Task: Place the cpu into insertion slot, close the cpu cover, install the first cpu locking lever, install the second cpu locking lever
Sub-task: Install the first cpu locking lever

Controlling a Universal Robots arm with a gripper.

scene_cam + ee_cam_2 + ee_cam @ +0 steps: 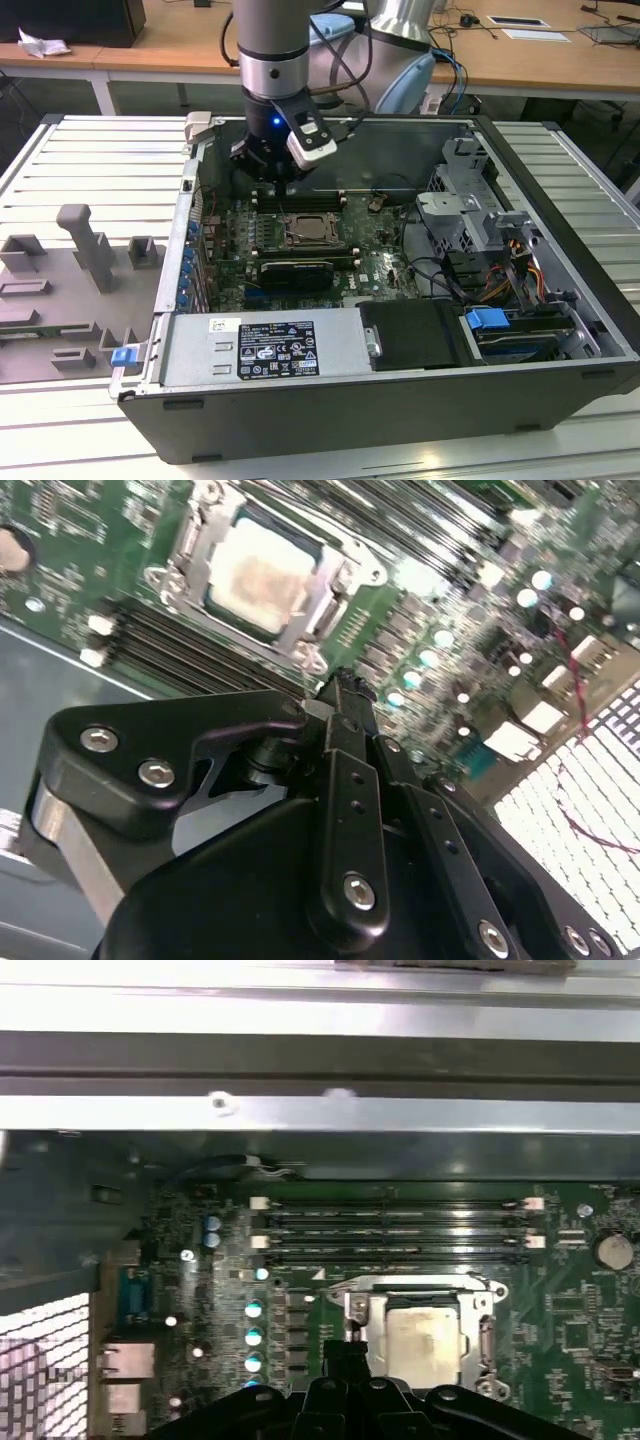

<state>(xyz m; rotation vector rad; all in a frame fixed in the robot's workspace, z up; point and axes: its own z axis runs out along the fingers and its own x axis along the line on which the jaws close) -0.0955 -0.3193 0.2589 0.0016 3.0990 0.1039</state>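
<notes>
A ribbed, silver-grey metal counter (100, 150) spreads across the foreground — grey moulded blocks (90, 255) sit on it at the exterior view's left. Behind runs a pale wooden desk (530, 65) on white legs (101, 95), strewn with papers (535, 33) and cables (478, 22).

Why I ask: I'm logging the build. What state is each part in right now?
cpu: seated, metal top up.
cover: down flat, framing the cpu.
gripper: low at the cover's edge; contact unclear.
memory slots: look empty.
case: lying on its side, open on top.
</notes>
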